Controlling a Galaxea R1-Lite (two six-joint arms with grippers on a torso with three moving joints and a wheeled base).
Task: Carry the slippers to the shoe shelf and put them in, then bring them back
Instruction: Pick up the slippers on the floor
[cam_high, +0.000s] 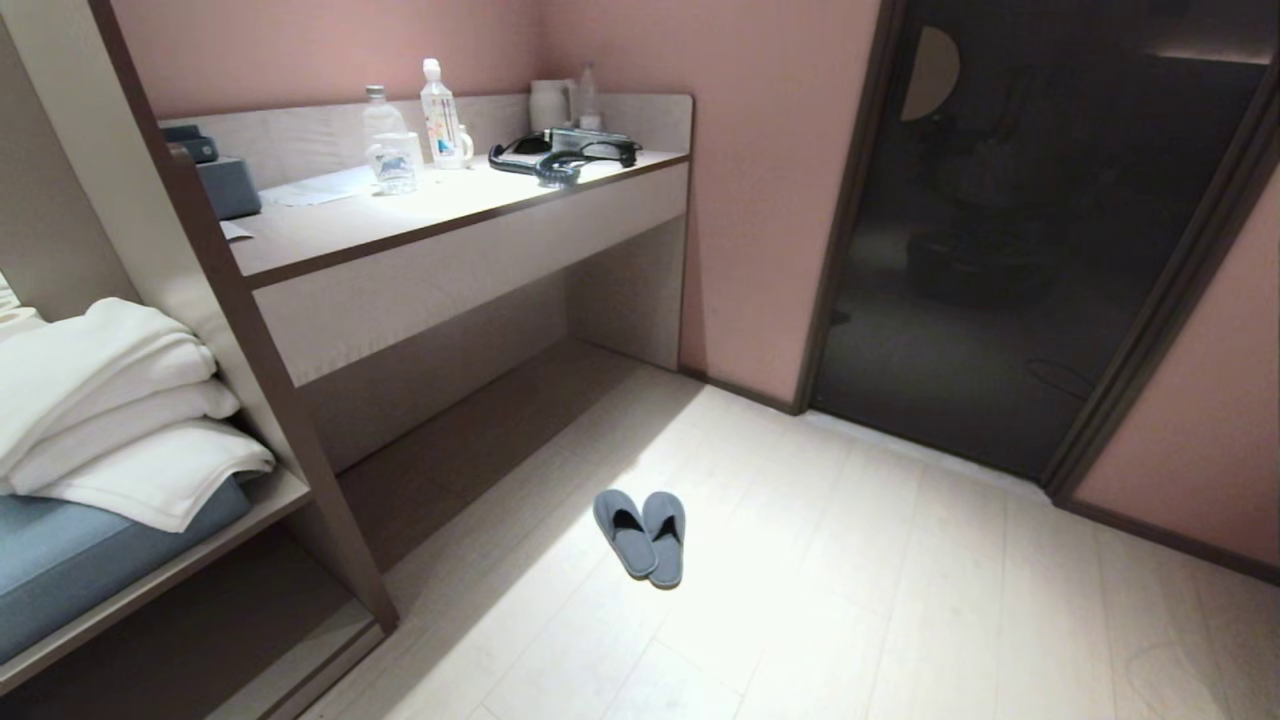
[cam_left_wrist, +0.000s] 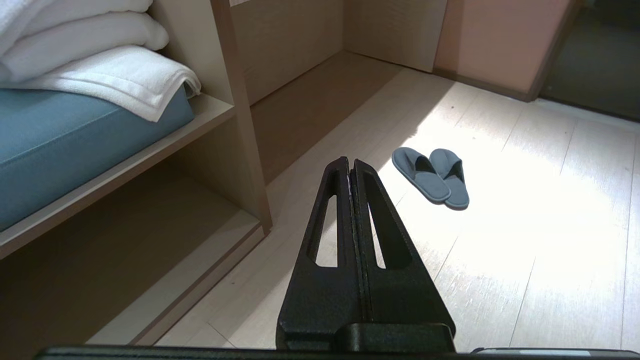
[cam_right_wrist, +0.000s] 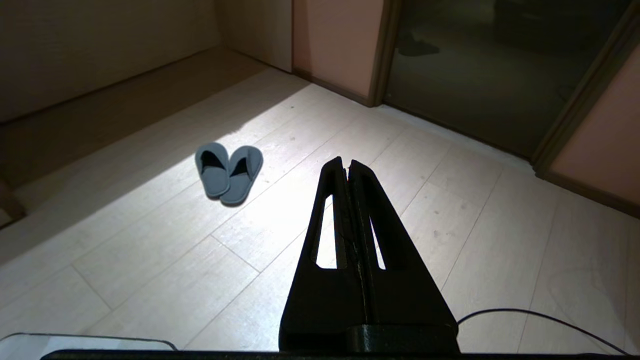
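The slippers lie side by side, touching, on pale plank floor in a patch of light, well apart from every wall and piece of furniture, with open floor on all sides; to the left stands the taupe bench unit, its shoe shelf a low shadowed cubby under a blue cushion stacked with folded white towels; its near end is cut off by the frame; beyond runs a pale desk counter carrying bottles and a black telephone, a tall recess beneath; a dark glass door closes the far right, its interior hard to make out. Neither arm shows from the head; only the wrist cameras reveal the left gripper and right gripper, each above the floor short of the pair, jaws pressed together, holding nothing.
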